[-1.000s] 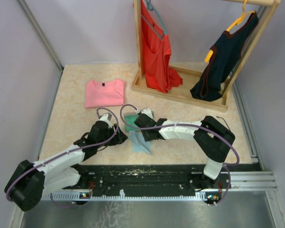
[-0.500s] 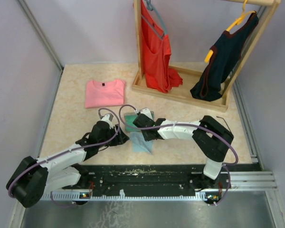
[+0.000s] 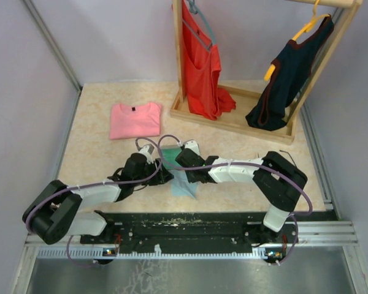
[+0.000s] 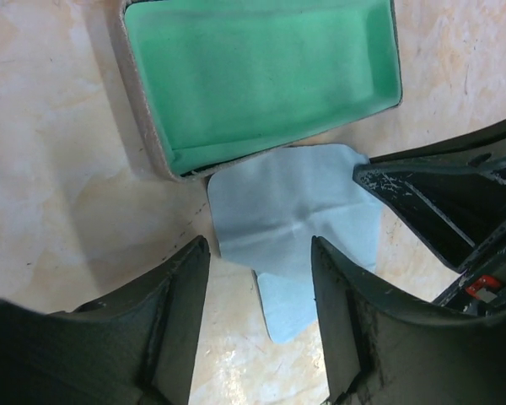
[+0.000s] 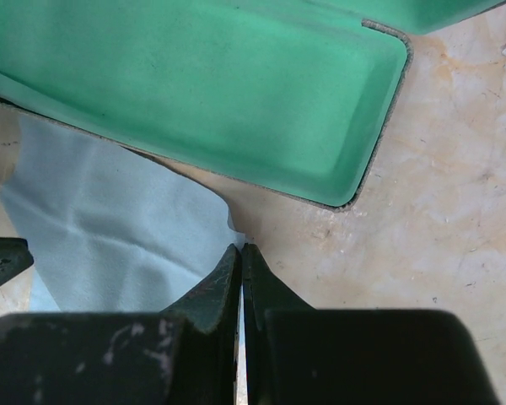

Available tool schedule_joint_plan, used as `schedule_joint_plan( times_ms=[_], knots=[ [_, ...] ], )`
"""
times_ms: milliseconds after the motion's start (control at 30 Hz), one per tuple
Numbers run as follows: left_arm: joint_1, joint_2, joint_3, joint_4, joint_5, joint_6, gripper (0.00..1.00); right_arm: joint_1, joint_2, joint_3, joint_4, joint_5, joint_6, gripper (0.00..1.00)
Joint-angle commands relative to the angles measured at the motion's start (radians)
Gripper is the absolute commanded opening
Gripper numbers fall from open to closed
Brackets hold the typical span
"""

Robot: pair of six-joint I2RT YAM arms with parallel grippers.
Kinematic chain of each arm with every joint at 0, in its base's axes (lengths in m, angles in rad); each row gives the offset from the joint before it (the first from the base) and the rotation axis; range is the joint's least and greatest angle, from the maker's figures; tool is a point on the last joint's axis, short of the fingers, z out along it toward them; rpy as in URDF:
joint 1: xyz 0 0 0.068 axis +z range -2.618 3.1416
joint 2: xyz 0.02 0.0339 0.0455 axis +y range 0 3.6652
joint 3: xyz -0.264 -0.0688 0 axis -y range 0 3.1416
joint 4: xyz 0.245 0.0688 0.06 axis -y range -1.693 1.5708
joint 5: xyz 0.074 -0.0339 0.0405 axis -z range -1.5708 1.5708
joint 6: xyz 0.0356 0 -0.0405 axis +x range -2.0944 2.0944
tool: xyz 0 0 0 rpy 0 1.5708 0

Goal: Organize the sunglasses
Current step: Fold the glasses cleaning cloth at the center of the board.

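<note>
overhead wide view; close wrist views share case (image 4: 261, 76).

Beige table (image 3: 92, 165): pink shirt (image 3: 135, 119), wooden rack (image 3: 236, 127), open case (image 4: 261, 76), blue cloth (image 4: 295, 215)

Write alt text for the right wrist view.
The right tool, shut, has its tips at the edge of a light blue cloth lying on the marbled table; whether it pinches the cloth is unclear. Beyond it sits an open case with green lining, nothing in the part that shows.
</note>
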State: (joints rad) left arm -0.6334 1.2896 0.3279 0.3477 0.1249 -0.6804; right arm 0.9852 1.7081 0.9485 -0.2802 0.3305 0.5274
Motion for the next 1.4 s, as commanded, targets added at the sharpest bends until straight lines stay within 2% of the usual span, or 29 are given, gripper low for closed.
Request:
schedule_joint_plan(
  times_ms=[0, 333, 433, 567, 700, 933, 1200, 1367],
  knots=[
    [-0.008, 0.049, 0.006, -0.03, 0.008, -0.007, 0.57, 0.002, -0.015, -0.036, -0.012, -0.041, 0.022, 0.0],
    [-0.057, 0.046, -0.053, -0.025, -0.024, -0.044, 0.4, 0.001, -0.048, -0.052, 0.012, -0.051, 0.035, 0.0],
    [-0.068, 0.057, -0.062, -0.008, -0.024, -0.05, 0.31, 0.002, -0.048, -0.062, 0.022, -0.061, 0.039, 0.0],
    [-0.08, 0.054, -0.071, -0.005, -0.024, -0.054, 0.1, 0.001, -0.102, -0.085, 0.033, -0.061, 0.038, 0.0],
    [-0.106, 0.014, -0.086, -0.034, -0.032, -0.064, 0.0, 0.002, -0.138, -0.109, 0.045, -0.063, 0.025, 0.0],
    [-0.193, -0.124, -0.13, -0.116, -0.077, -0.137, 0.03, 0.008, -0.235, -0.175, 0.07, -0.068, 0.014, 0.0],
    [-0.234, -0.297, -0.153, -0.244, -0.137, -0.202, 0.44, 0.009, -0.287, -0.257, 0.114, -0.11, -0.019, 0.0],
    [-0.233, -0.387, -0.113, -0.346, -0.27, -0.183, 0.54, 0.009, -0.284, -0.26, 0.102, -0.111, -0.026, 0.0]
  ],
)
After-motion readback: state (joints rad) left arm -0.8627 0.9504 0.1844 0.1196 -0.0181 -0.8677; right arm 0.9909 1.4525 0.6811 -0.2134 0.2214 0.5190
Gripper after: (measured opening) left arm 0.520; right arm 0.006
